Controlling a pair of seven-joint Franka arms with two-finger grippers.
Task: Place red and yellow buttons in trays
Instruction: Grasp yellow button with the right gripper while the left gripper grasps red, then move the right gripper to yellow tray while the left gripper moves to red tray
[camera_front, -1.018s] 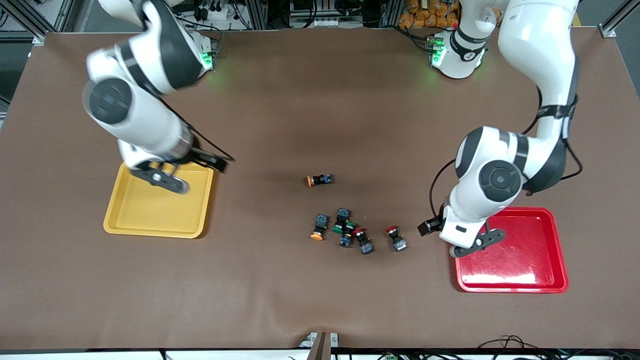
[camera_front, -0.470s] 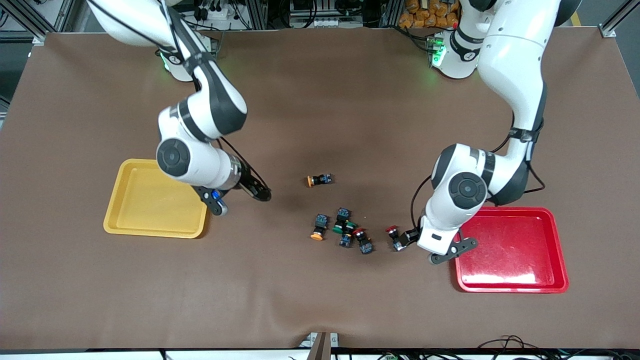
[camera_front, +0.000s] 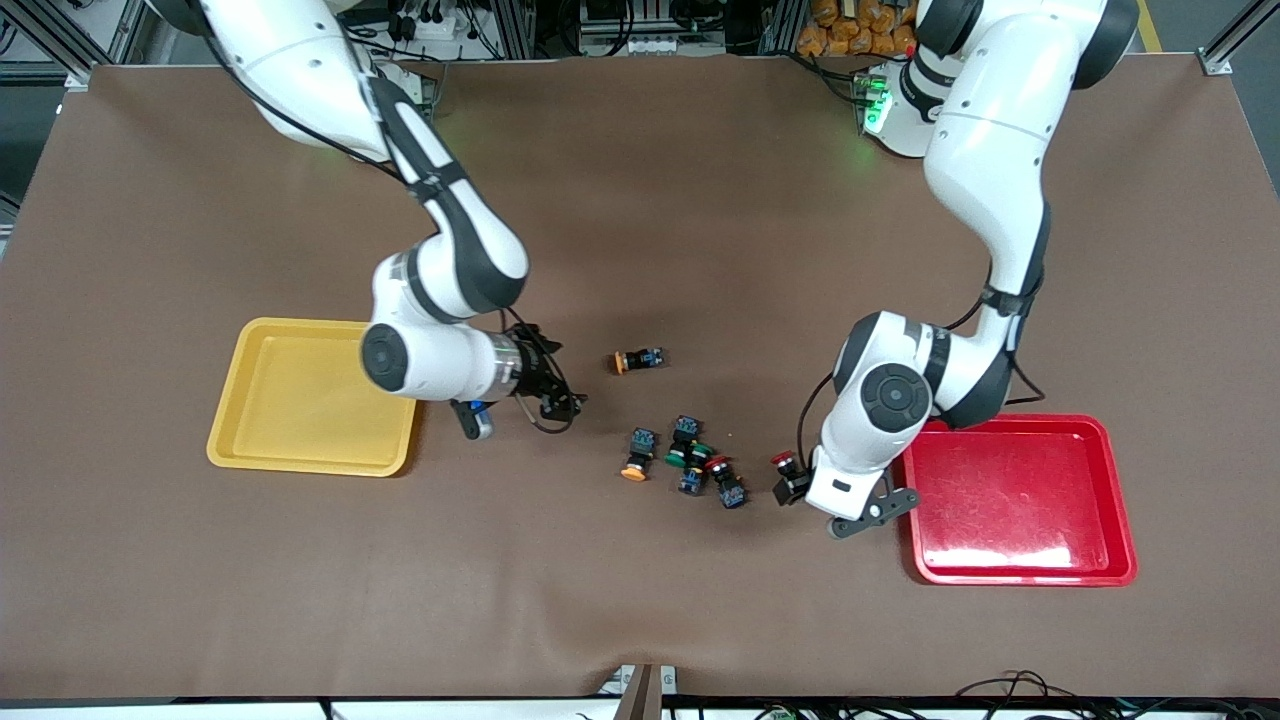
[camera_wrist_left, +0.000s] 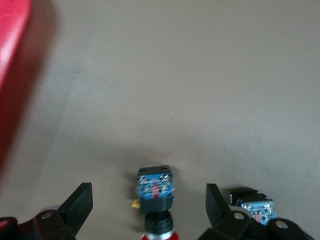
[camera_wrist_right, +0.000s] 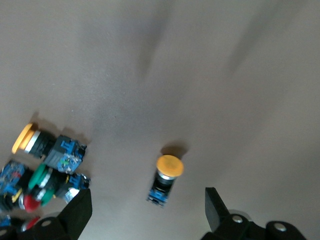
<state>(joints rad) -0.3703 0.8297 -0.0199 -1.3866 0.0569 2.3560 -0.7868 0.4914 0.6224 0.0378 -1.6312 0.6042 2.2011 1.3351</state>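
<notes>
A red-capped button (camera_front: 783, 462) lies close to the red tray (camera_front: 1010, 500). My left gripper (camera_front: 792, 490) is open right over it. In the left wrist view (camera_wrist_left: 148, 205) the button (camera_wrist_left: 155, 192) lies between the spread fingers (camera_wrist_left: 80, 206), ungripped. A second red-capped button (camera_front: 724, 480) lies in a cluster with green-capped ones (camera_front: 690, 452) and an orange-capped button (camera_front: 637, 456). Another orange-capped button (camera_front: 637, 359) lies alone. My right gripper (camera_front: 556, 398) is open between it and the yellow tray (camera_front: 300, 410). In the right wrist view (camera_wrist_right: 148, 207) that button (camera_wrist_right: 165, 178) is just ahead of the fingers.
Brown mat covers the table (camera_front: 640, 200). The cluster (camera_wrist_right: 45, 175) shows at the edge of the right wrist view, with the other orange-capped button (camera_wrist_right: 30, 140). The red tray's edge (camera_wrist_left: 10, 55) shows in the left wrist view. Both trays hold nothing.
Both arms swung in from over their trays toward the middle. The left gripper came down over the red-capped button; the right gripper moved close to the lone orange-capped button. The buttons have not moved.
</notes>
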